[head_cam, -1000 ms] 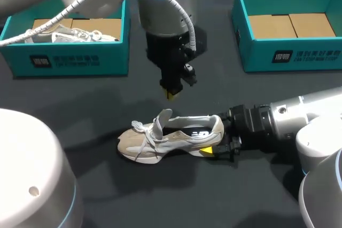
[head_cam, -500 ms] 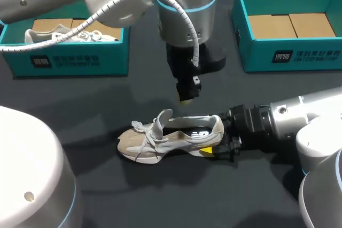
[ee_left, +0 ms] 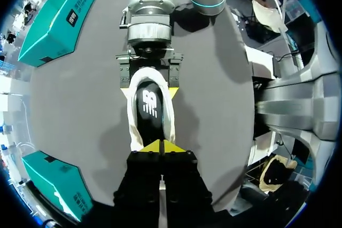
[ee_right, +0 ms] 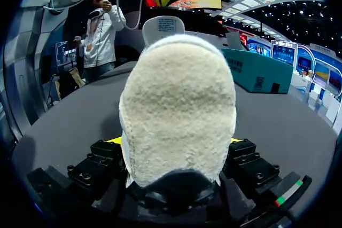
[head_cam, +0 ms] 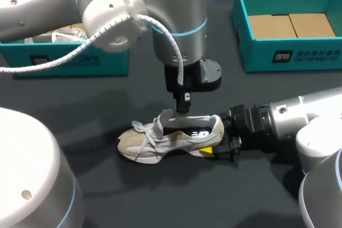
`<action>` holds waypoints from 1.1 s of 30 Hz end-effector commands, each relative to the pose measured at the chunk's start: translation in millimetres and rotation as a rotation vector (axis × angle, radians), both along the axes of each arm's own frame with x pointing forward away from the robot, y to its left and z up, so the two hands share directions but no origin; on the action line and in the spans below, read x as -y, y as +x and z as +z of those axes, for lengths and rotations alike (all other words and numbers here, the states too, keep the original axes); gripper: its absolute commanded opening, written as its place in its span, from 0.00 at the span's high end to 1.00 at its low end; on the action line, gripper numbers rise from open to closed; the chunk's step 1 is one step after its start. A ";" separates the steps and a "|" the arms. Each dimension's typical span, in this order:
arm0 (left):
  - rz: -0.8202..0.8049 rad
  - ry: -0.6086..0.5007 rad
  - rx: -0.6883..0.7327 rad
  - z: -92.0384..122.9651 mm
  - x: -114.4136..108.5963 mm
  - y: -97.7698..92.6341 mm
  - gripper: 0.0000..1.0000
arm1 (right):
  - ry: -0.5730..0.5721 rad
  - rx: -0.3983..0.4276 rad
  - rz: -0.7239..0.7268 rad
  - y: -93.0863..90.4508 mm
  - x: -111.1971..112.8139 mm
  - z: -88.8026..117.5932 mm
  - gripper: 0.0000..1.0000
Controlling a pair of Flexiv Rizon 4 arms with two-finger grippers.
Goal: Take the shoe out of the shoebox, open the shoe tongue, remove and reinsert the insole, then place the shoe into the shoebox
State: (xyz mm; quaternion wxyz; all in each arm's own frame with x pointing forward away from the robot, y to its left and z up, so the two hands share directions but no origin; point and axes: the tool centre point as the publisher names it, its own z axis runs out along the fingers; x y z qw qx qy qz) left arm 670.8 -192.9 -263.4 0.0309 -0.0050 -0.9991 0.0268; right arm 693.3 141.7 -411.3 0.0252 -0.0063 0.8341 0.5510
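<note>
In the head view, the shoe is seen standing on its sole near the middle of the dark table, toe to the left and heel to the right, outside both boxes. Its heel is clamped from two sides by the right gripper, which is brought in low from the right. The left gripper is hung straight down just above the shoe's opening, just right of the raised tongue. One teal shoebox is set at the far left, largely covered by the left arm, with a second shoe partly seen inside. The other shoebox is set at the far right, well apart from the shoe.

In the left wrist view, the left gripper's yellow tips are shown pressed together with nothing between them, over the tongue end of the opening. They do not touch the shoe. The dark insole is seen lying inside the shoe ahead of them, and the right gripper's fingers are seen against either side of the heel beyond.

In the right wrist view, the fuzzy heel is held between the right gripper's fingers, touched by both. The tongue is seen upright beyond it, with the left gripper's joined yellow tips pointed down above.
</note>
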 end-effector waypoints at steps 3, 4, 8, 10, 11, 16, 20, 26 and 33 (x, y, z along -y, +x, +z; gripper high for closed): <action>-0.009 0.040 -0.025 -12.0 18.0 9.6 1.00 | -0.005 0.000 -0.001 -0.7 -0.4 0.7 1.00; -0.009 0.040 -0.025 -12.0 18.0 9.6 1.00 | -0.005 0.000 -0.001 -0.7 -0.4 0.7 1.00; -0.009 0.040 -0.025 -12.0 18.0 9.6 1.00 | -0.005 0.000 -0.001 -0.7 -0.4 0.7 1.00; -0.006 0.047 -0.028 -21.3 23.7 9.8 1.00 | -0.005 0.000 -0.001 -0.7 -0.4 0.7 1.00; -0.006 0.048 -0.031 -25.8 25.1 10.3 1.00 | -0.005 0.000 -0.001 -0.7 -0.4 0.7 1.00; -0.018 0.045 -0.066 -40.8 29.4 13.0 1.00 | -0.005 0.000 -0.001 -0.7 -0.4 0.7 1.00; -0.022 0.039 -0.073 -53.2 31.5 12.9 1.00 | -0.005 0.000 -0.001 -0.7 -0.4 0.7 1.00; -0.038 0.044 -0.105 -69.7 30.0 12.4 1.00 | -0.005 0.000 -0.001 -0.7 -0.4 0.7 1.00; -0.043 0.057 -0.134 -84.8 25.1 12.5 1.00 | -0.005 0.000 -0.001 -0.7 -0.4 0.7 1.00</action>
